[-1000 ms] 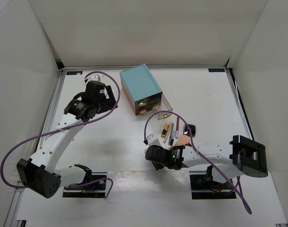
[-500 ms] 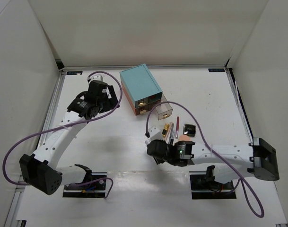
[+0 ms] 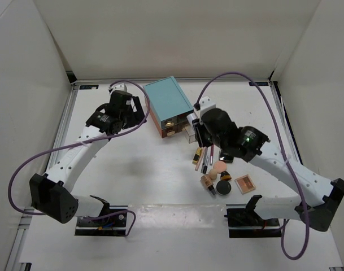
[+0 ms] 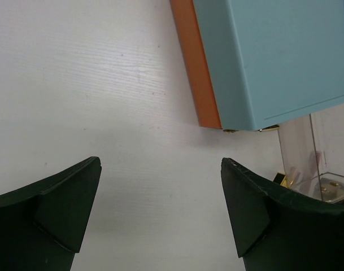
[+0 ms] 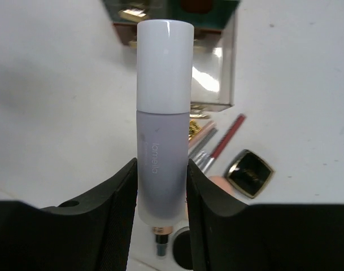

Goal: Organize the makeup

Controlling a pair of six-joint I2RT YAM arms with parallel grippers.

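Three white walls (image 3: 172, 39) enclose white table (image 3: 132, 169); makeup (image 3: 220, 167) clustered right-centre.

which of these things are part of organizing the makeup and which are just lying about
Job: lilac tube in the right fingers, gold lipstick, peach sponge, round black compact, tan-pink palette, square black compact.
Not makeup: teal drawer box, open left fingers.

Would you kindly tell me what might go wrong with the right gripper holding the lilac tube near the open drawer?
The right gripper clamps the lilac tube only at its lower half, so the capped end could pivot or slip if it knocks the clear drawer. The gold lipstick lies close by the drawer; the arm might knock it.
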